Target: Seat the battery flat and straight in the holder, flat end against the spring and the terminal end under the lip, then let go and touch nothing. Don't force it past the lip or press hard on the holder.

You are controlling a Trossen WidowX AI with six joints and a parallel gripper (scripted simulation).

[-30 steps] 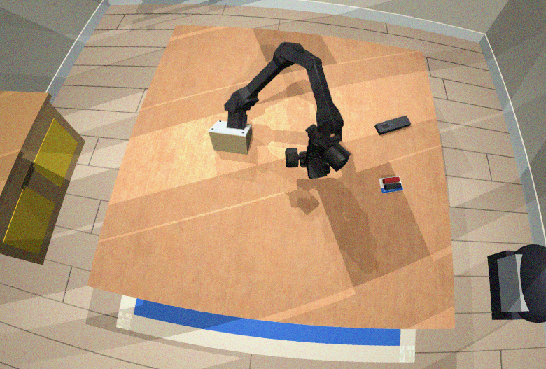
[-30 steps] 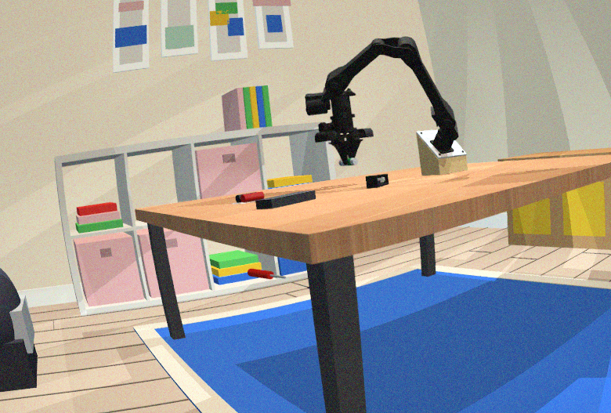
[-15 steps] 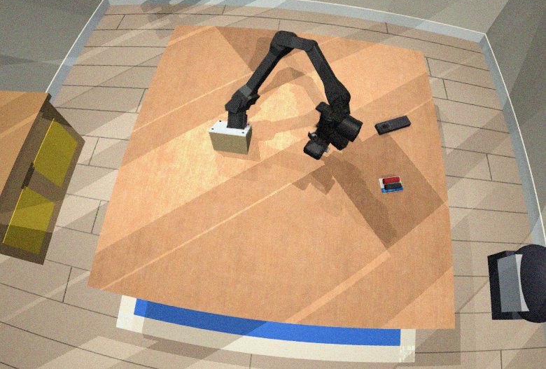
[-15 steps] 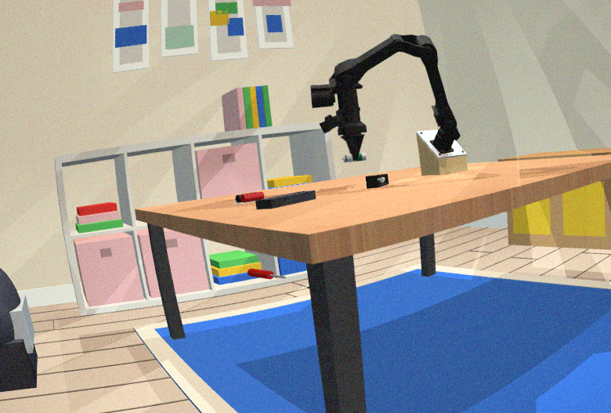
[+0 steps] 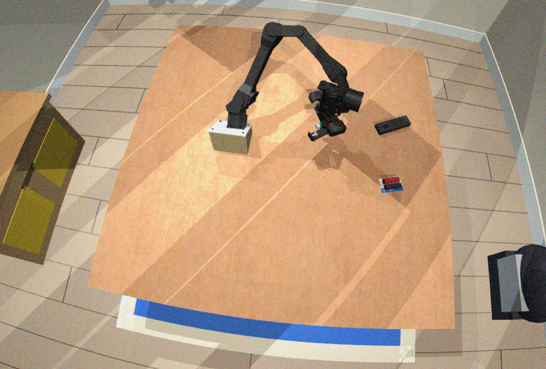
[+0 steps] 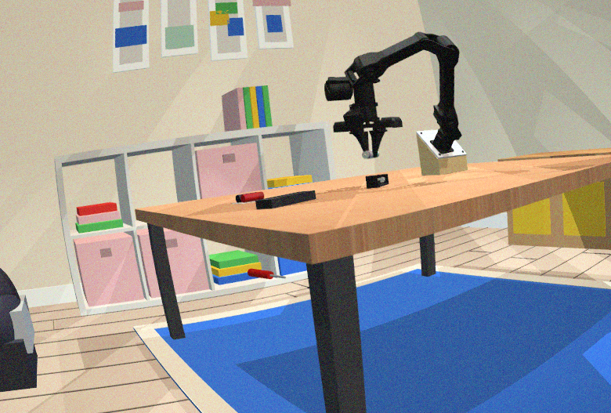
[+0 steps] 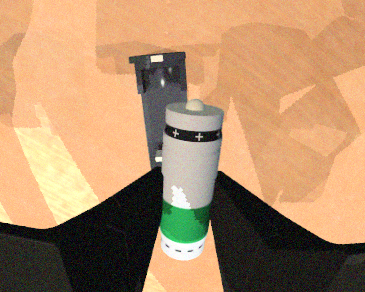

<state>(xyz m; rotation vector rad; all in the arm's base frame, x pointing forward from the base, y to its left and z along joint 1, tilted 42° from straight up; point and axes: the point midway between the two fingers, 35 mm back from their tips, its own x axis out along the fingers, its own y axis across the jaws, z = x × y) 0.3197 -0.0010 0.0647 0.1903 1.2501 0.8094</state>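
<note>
A black remote [image 5: 392, 124] and a small blue-and-white card with a red and a black cylinder on it lie on the wooden table [image 5: 247, 241].
</note>
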